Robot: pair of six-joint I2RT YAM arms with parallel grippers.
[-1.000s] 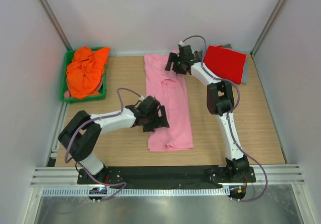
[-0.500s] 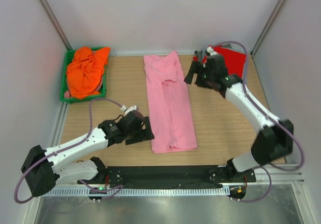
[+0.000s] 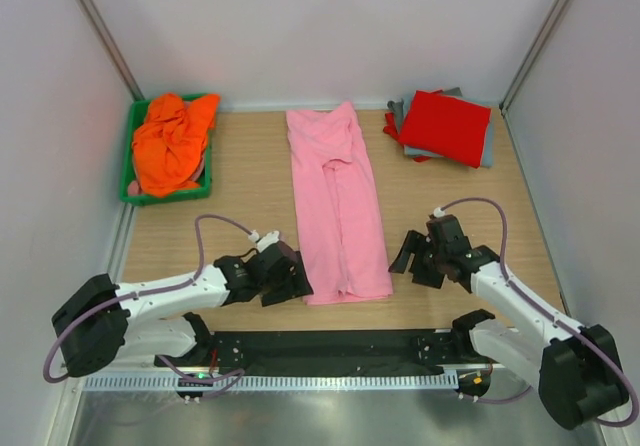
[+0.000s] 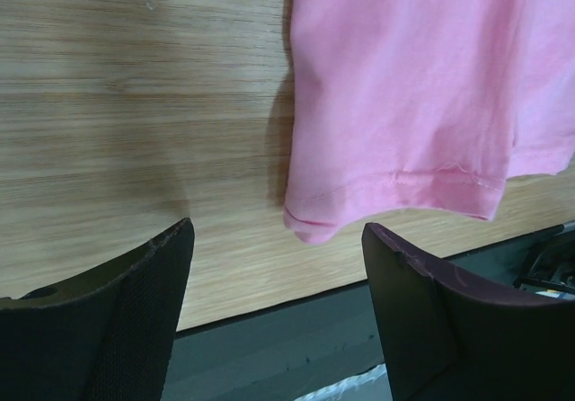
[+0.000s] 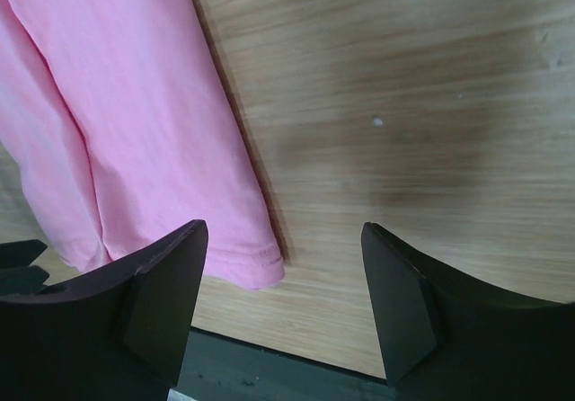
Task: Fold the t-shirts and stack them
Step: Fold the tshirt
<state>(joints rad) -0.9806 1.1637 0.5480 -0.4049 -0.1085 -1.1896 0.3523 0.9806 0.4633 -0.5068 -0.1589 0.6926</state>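
Top external view: left gripper (image 3: 291, 285) and right gripper (image 3: 411, 257), jaws wide apart and empty, flank the near hem of the lengthwise-folded pink t-shirt (image 3: 336, 198) on the table (image 3: 250, 171).

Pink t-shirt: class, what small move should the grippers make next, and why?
Probably lower both and close on the near hem corners. The left gripper and right gripper flank the pink t-shirt, jaws open and empty, each facing a corner.
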